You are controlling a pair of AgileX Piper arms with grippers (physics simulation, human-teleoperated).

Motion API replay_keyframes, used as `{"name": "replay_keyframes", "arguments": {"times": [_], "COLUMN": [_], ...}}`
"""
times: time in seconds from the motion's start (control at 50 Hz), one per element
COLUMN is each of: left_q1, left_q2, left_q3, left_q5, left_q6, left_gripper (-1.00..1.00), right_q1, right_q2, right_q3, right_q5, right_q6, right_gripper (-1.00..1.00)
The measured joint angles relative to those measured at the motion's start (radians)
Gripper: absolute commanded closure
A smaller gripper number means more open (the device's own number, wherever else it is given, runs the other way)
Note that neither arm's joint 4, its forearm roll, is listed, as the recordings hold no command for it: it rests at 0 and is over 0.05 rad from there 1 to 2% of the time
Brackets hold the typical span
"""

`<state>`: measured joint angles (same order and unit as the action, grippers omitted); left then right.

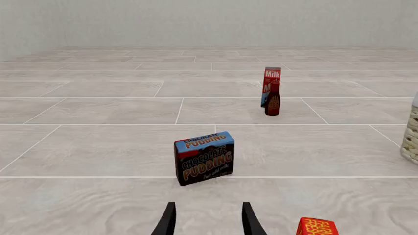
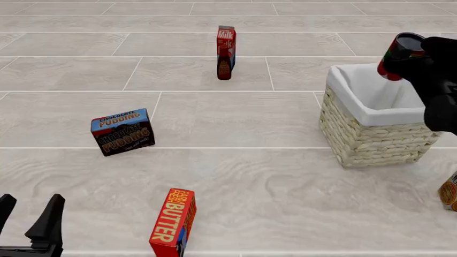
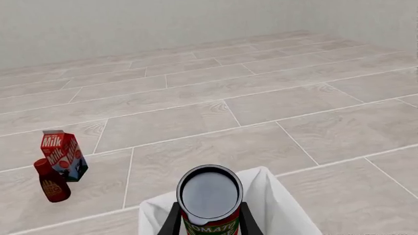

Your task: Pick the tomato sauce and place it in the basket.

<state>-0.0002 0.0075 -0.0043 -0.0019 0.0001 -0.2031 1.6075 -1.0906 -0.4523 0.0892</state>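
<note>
Left gripper [image 2: 29,214], nearest the front camera, rests low with fingers apart, holding nothing. Right gripper [image 3: 207,220] is clamped on the tomato sauce [image 2: 397,55], held tilted above the basket [image 2: 371,139], over its white cloth lining [image 2: 367,110].

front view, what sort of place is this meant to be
Probably a simulated grocery-sorting tabletop: packaged foods like the butter box, chocolate pudding box and milk carton stand scattered on a tile-patterned surface beside a lined wicker basket.
</note>
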Motion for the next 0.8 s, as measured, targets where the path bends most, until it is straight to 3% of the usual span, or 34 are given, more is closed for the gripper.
{"name": "replay_keyframes", "arguments": {"times": [0.8], "left_q1": [0.000], "left_q2": [0.000], "left_q3": [0.000], "left_q5": [0.000], "left_q6": [0.000], "left_gripper": [-1.00], "right_q1": [-0.001], "right_q2": [0.048], "right_q3": [-0.019], "right_q5": [-0.003], "right_q6": [0.001], "right_gripper": [1.00]}}
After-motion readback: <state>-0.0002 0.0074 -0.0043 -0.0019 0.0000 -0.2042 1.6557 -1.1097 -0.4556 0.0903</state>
